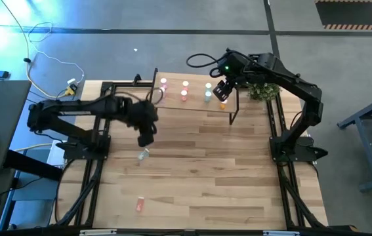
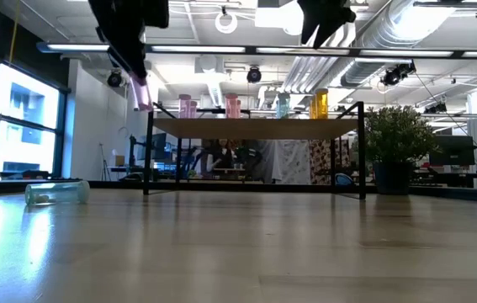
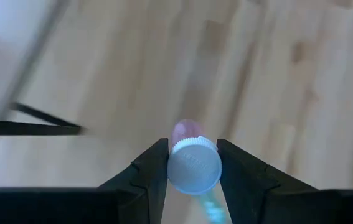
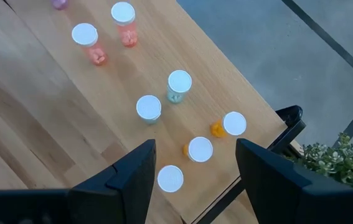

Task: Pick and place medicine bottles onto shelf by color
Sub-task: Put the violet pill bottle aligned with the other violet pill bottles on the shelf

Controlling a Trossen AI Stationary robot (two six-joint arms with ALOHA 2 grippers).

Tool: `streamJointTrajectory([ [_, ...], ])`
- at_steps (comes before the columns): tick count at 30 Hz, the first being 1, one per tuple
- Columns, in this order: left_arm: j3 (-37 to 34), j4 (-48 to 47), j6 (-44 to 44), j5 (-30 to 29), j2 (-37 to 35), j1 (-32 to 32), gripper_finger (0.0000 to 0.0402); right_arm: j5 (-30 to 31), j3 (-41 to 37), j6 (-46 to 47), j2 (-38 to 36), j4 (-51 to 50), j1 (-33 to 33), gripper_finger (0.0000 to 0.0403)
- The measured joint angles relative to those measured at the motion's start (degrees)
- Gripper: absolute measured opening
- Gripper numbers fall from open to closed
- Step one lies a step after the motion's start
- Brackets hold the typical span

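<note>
While L gripper [image 3: 192,171] clamps pink bottle [image 3: 192,163] | R gripper [image 4: 192,168] fingers spread, empty, above shelf [image 4: 51,124]

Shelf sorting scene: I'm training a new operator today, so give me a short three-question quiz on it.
1. True or false: the left claw is closed on a pink bottle.
2. Where is the right claw? A) low over the tabletop B) above the shelf, open and empty C) gripping the plant
3. Fill in: a pale green bottle on the tabletop lies on its ____.

Key: 1 true; 2 B; 3 side.
</note>
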Motion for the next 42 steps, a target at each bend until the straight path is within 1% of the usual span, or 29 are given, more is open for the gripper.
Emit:
streamJointTrajectory([
  [3,0.87,-0.92,4.92,0.00,0.13,5.09,0.0117,0.00,0.00,1.49,0.02,0.06,0.00,0.0213],
  [11,7.36,-2.15,18.35,-0.50,0.06,16.59,0.0118,0.00,0.00,4.92,0.02,0.07,0.00,0.0213],
  [14,9.83,-2.18,21.26,-0.70,0.58,19.80,0.0118,0.02,0.00,7.04,0.02,0.07,0.00,0.0213],
  [17,12.72,-2.41,22.26,-0.68,1.41,21.91,0.0118,0.02,0.00,8.57,0.02,0.07,0.00,0.0213],
  [21,16.77,-5.12,21.62,-0.64,3.55,22.64,0.0118,0.43,0.00,9.18,0.02,0.07,0.00,0.0213],
  [26,20.27,-8.48,19.63,0.59,7.05,21.78,0.0118,2.04,0.00,10.94,0.02,0.07,0.00,0.0213],
  [29,20.67,-8.46,18.77,1.55,8.88,21.59,0.0117,2.51,0.00,11.93,0.04,0.07,0.00,0.0213],
  [34,20.87,-8.42,17.12,1.52,11.72,21.62,0.0118,2.56,0.00,11.96,0.04,0.09,0.00,0.0213],
  [39,20.87,-8.46,16.88,2.10,13.85,21.62,0.0118,2.56,0.00,11.94,0.04,0.07,0.01,0.0213],
  [42,20.87,-8.13,15.30,2.23,14.81,21.62,0.0117,2.56,0.00,11.84,0.04,0.07,0.02,0.0213],
])
